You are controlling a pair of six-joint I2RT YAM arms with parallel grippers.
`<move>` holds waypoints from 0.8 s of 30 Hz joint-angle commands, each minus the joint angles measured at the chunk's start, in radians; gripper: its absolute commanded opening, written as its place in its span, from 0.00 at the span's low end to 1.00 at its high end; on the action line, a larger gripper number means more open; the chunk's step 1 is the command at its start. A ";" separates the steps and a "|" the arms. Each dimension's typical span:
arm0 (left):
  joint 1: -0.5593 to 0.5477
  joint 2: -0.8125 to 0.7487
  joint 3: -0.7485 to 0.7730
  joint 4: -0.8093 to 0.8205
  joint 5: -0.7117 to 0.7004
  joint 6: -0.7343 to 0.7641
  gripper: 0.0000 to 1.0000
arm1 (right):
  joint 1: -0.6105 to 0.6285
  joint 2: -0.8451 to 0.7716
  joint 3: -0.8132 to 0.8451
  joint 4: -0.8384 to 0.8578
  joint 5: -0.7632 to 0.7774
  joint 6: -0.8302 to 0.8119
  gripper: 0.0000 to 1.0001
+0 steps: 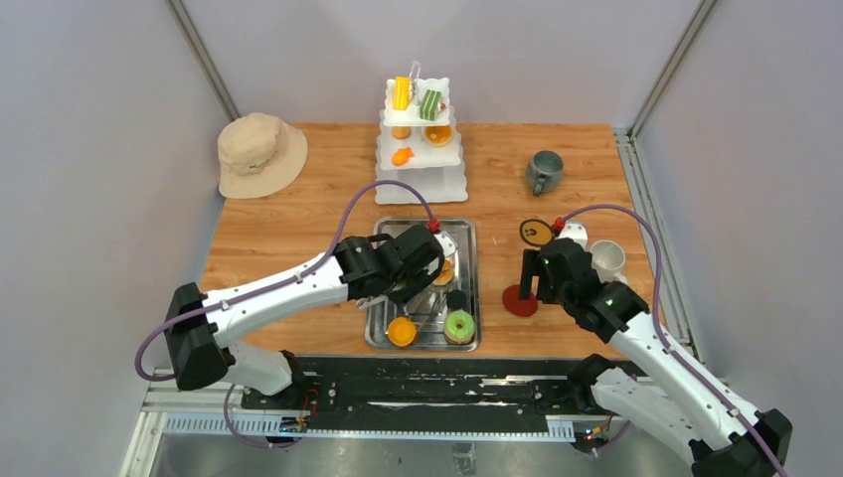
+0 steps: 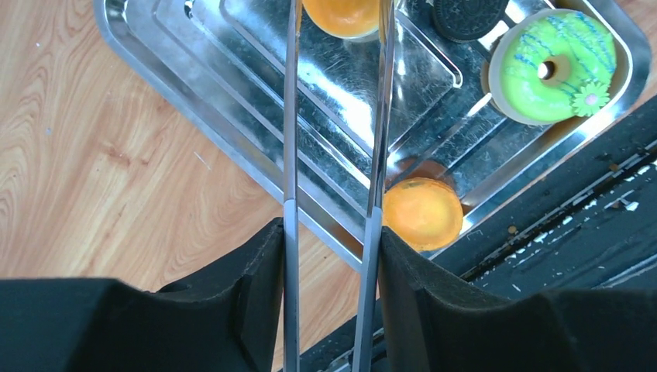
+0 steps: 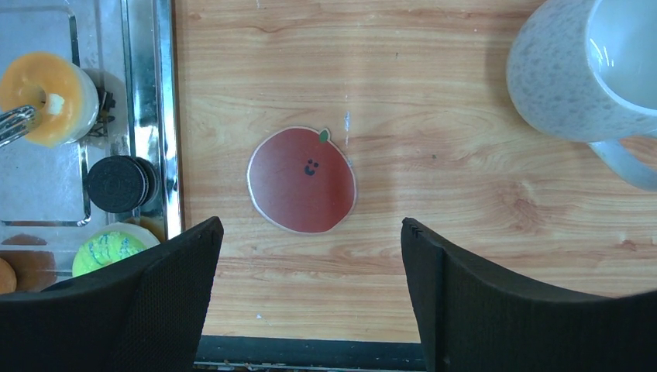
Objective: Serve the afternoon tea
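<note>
The left gripper point(image 2: 329, 256) holds a pair of metal tongs point(image 2: 290, 116). Both blades run out from between its fingers. At their tips, an orange pastry with a white base point(image 3: 46, 93) sits between the blades, on the steel tray point(image 2: 232, 101) at the middle of the counter's near edge. The wrist view cuts off the tips, so I cannot tell whether the blades really press on the pastry.

This is the main risk, in my judgement. The blades are thin and smooth and the pastry is round, so a weak squeeze could let it slip out during the lift. It would then fall onto the tray, or roll toward the black cookie point(image 2: 469, 15), the green donut point(image 2: 554, 66) and the orange donut point(image 2: 422, 213) at the tray's near corner. A tilted wrist would make this more likely.

The way to the white tiered stand point(image 1: 421, 184) at the middle of the far edge is another danger. Its upper tiers already carry pastries, and long tongs could knock them.

The right gripper point(image 3: 310, 240) is released, its jaws wide, above a red apple-shaped coaster point(image 3: 302, 180) near the right edge. The white mug point(image 3: 573, 70) stands just beside it. A careless descent could push the mug. The grey mug point(image 1: 545, 171) is near the far right corner.
</note>
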 commanded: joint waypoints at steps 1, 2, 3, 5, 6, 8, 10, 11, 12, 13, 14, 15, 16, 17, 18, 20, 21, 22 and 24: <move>-0.017 0.025 0.031 0.006 -0.054 0.007 0.48 | 0.006 0.017 0.023 0.009 -0.004 -0.013 0.84; -0.023 0.029 0.032 0.008 -0.052 0.002 0.49 | 0.007 0.020 0.025 0.008 -0.002 -0.014 0.84; -0.029 0.035 0.034 0.008 -0.048 0.003 0.49 | 0.007 0.022 0.025 0.011 -0.003 -0.014 0.84; -0.041 0.044 0.041 0.008 -0.057 0.006 0.49 | 0.007 0.026 0.026 0.015 -0.004 -0.015 0.84; -0.044 0.044 0.042 0.007 -0.058 0.007 0.49 | 0.006 0.027 0.025 0.016 -0.003 -0.016 0.84; -0.045 0.042 0.046 0.009 -0.058 0.007 0.49 | 0.007 0.028 0.025 0.017 -0.003 -0.016 0.84; -0.045 0.038 0.050 0.010 -0.045 0.007 0.49 | 0.007 0.024 0.020 0.017 -0.003 -0.016 0.84; -0.047 0.035 0.051 0.009 -0.040 0.006 0.49 | 0.006 0.021 0.017 0.016 -0.002 -0.016 0.84; -0.047 0.033 0.051 0.009 -0.037 0.008 0.48 | 0.007 0.018 0.015 0.016 -0.001 -0.014 0.84; -0.047 0.034 0.049 0.009 -0.033 0.012 0.49 | 0.006 0.016 0.011 0.016 -0.001 -0.013 0.84; -0.047 0.037 0.051 0.006 -0.025 0.016 0.49 | 0.006 0.015 0.010 0.016 0.000 -0.014 0.84; -0.047 0.041 0.052 0.005 -0.024 0.015 0.49 | 0.007 0.015 0.010 0.016 0.001 -0.014 0.84; -0.048 0.047 0.053 0.006 -0.016 0.015 0.49 | 0.006 0.015 0.008 0.016 0.001 -0.014 0.84; -0.051 0.053 0.052 0.005 -0.015 0.016 0.49 | 0.007 0.017 0.008 0.017 0.001 -0.011 0.84; -0.053 0.059 0.050 0.005 -0.019 0.017 0.48 | 0.007 0.017 0.009 0.016 0.000 -0.011 0.84; -0.055 0.073 0.046 0.004 -0.028 0.019 0.48 | 0.006 0.016 0.009 0.017 0.000 -0.009 0.84; -0.054 0.077 0.043 0.003 -0.030 0.018 0.49 | 0.006 0.014 0.009 0.016 0.000 -0.010 0.84; -0.056 0.081 0.043 0.002 -0.026 0.018 0.49 | 0.006 0.014 0.009 0.017 0.002 -0.010 0.84; -0.059 0.085 0.043 0.003 -0.015 0.015 0.49 | 0.006 0.015 0.008 0.016 0.002 -0.013 0.84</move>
